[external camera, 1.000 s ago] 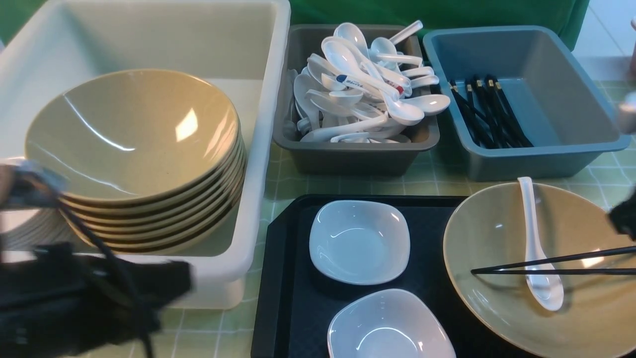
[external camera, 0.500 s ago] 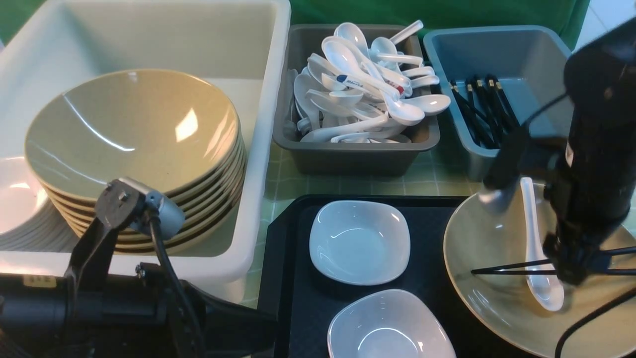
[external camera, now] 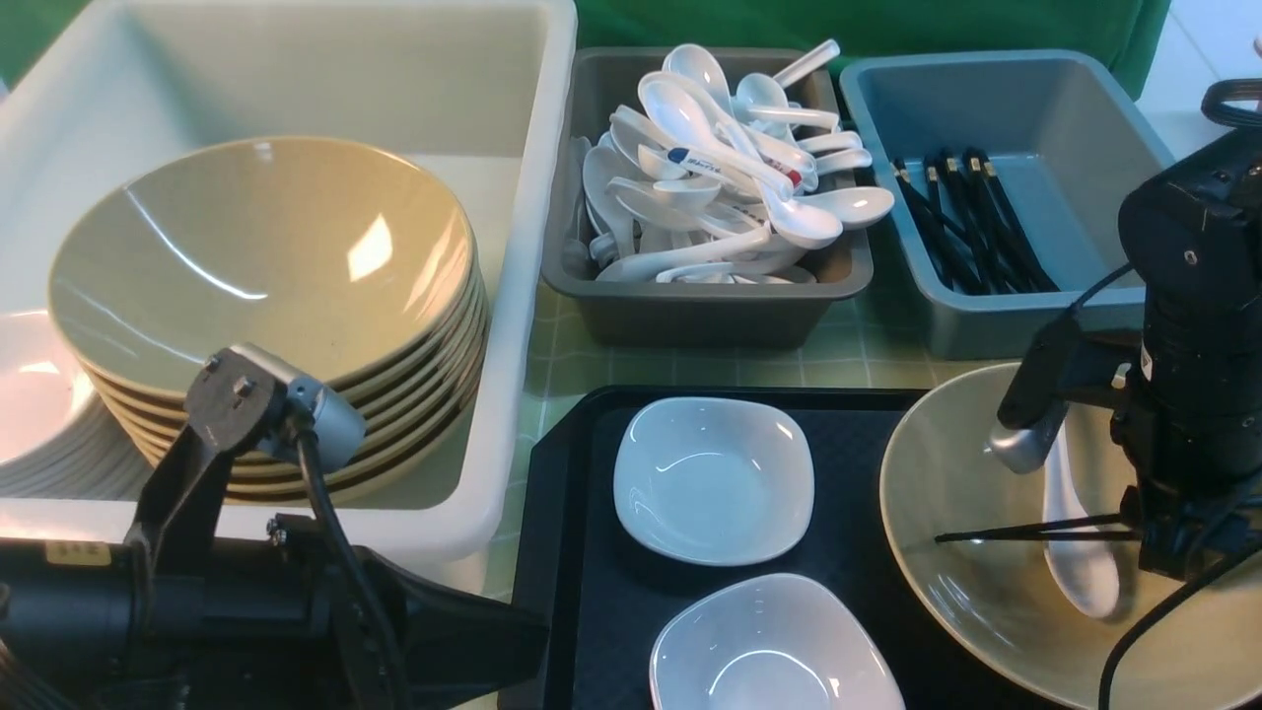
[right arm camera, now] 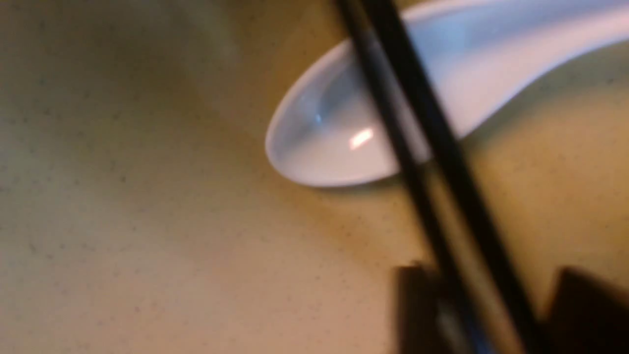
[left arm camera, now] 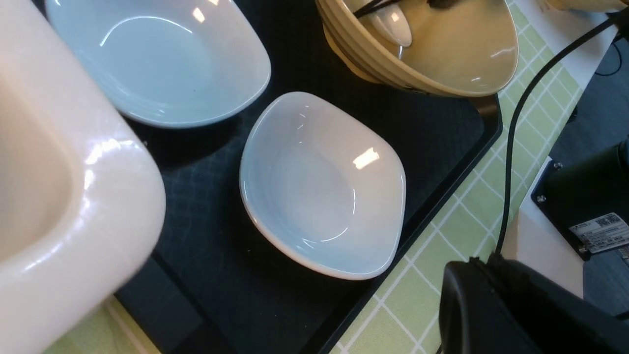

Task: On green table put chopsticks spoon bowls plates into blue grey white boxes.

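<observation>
A pair of black chopsticks (external camera: pixel 1025 532) (right arm camera: pixel 417 132) lies across a white spoon (external camera: pixel 1080 577) (right arm camera: pixel 334 142) inside a tan bowl (external camera: pixel 946 493) at the front right. My right gripper (external camera: pixel 1168 552) (right arm camera: pixel 496 305) reaches down into that bowl. It is open, one finger on each side of the chopsticks, with a gap still showing on one side. My left gripper (external camera: pixel 513 636) (left arm camera: pixel 471 265) hovers shut and empty at the front left, beside the black tray (external camera: pixel 572 552). Two small white dishes (external camera: pixel 713 480) (external camera: pixel 774 646) sit on the tray.
The white box (external camera: pixel 523 247) at the left holds a stack of tan bowls (external camera: pixel 261 266) and white plates (external camera: pixel 39 394). The grey box (external camera: pixel 690 316) is heaped with white spoons (external camera: pixel 710 168). Black chopsticks (external camera: pixel 971 222) lie in the blue box (external camera: pixel 1035 330).
Both arms have come further into view. Over the last half second my right gripper shifted right and lower into the bowl, straddling the chopsticks. The left arm has barely moved since.
</observation>
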Robot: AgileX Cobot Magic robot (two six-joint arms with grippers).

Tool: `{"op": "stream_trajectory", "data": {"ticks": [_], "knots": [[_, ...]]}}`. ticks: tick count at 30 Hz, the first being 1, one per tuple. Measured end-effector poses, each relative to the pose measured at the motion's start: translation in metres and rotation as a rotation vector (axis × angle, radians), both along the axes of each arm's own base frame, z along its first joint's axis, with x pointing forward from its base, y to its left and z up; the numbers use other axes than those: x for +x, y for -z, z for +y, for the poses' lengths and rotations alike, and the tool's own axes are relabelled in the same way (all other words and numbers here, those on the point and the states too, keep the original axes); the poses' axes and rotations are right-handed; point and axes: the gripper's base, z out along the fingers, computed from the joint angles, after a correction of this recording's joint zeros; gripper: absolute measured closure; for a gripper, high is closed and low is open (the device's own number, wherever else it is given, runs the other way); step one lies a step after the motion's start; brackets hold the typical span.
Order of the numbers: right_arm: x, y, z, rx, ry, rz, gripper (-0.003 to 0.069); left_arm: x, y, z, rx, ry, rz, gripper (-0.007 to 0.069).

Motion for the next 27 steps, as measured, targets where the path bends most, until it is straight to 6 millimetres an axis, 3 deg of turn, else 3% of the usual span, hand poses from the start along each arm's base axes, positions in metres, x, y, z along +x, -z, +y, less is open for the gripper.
{"op": "stream_trajectory", "data": {"ticks": [1, 2, 3, 5, 12, 17, 22, 27], "knots": [[-0.001, 0.0, 0.0, 0.004, 0.005, 0.009, 0.0496, 0.0, 0.0, 0.0, 0.0, 0.0, 0.0, 0.0626], [-0.001, 0.0, 0.0, 0.005, 0.004, 0.009, 0.0496, 0.0, 0.0, 0.0, 0.0, 0.0, 0.0, 0.0626], [-0.003, 0.0, 0.001, 0.011, 0.007, 0.027, 0.0577, 0.0, 0.0, 0.0, 0.0, 0.0, 0.0, 0.0626], [-0.004, -0.001, 0.003, 0.033, -0.001, 0.055, 0.0616, 0.0, 0.0, 0.0, 0.0, 0.0, 0.0, 0.0626], [-0.006, -0.031, 0.016, 0.201, -0.002, 0.029, 0.0624, 0.002, -0.001, 0.0, -0.001, -0.009, -0.016, 0.0626], [0.009, -0.057, 0.015, 0.422, 0.108, -0.038, 0.0624, 0.005, -0.015, -0.001, -0.005, 0.009, -0.085, 0.0626], [0.033, -0.078, -0.007, 0.603, 0.249, -0.123, 0.0624, 0.008, -0.034, -0.004, -0.001, 0.07, -0.193, 0.0626], [0.077, -0.103, -0.035, 0.889, 0.399, -0.237, 0.0624, 0.023, -0.06, -0.015, -0.071, 0.164, -0.322, 0.0626]]}}
